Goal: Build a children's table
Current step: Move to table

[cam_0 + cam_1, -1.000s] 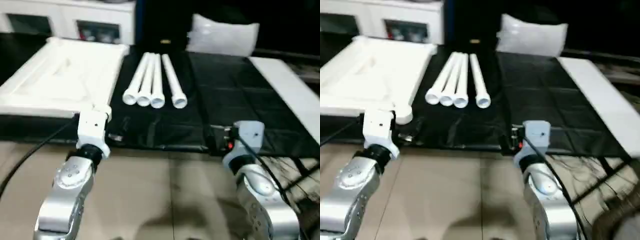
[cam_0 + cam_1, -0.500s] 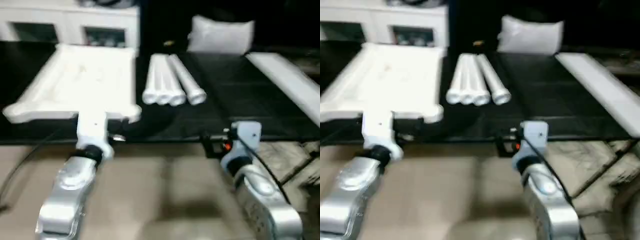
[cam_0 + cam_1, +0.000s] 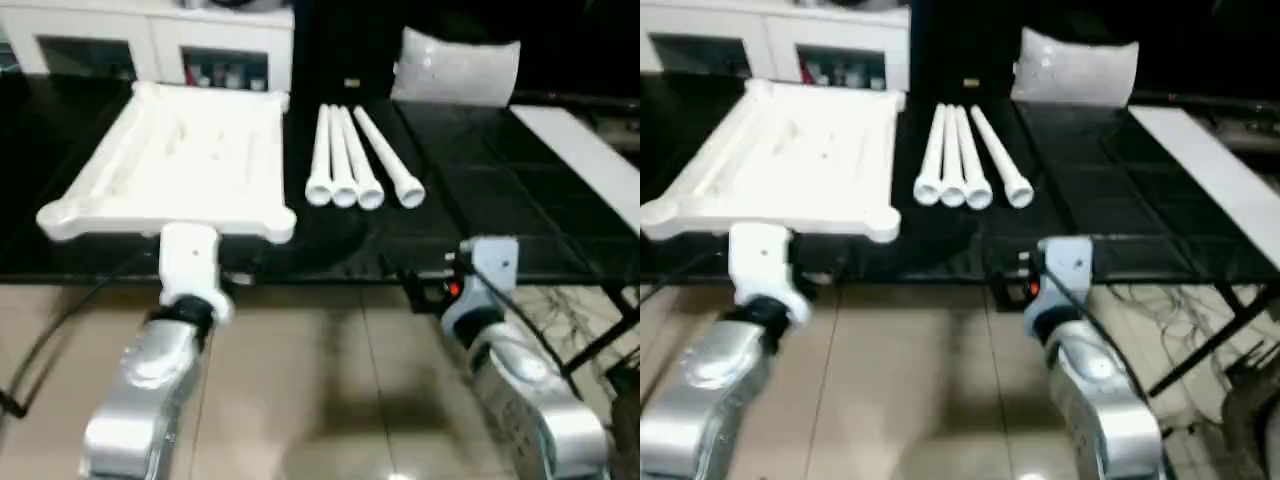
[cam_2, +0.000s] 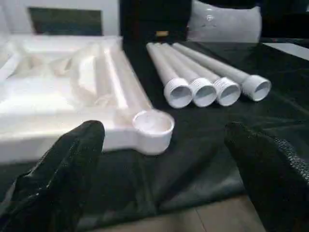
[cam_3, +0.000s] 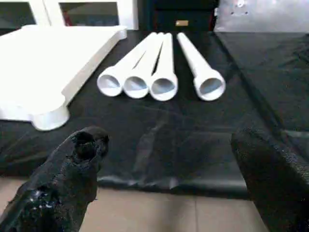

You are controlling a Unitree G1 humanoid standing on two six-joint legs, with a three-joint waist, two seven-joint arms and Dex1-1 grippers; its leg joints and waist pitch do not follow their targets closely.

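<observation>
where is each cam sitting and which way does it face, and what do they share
Left and right eye views: on the head, looking forward and down at the table top and four legs on the black mat; both silver forearms show.
Left wrist view: along the open left gripper toward the top's near corner socket.
Right wrist view: along the open right gripper toward the legs' open ends.
Shared: the top, the four legs and the pillow.

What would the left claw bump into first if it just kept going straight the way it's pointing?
Probably the table top's near round corner socket, which sits between the open left claw's fingers, ahead of them. Depth is hard to judge.
</observation>
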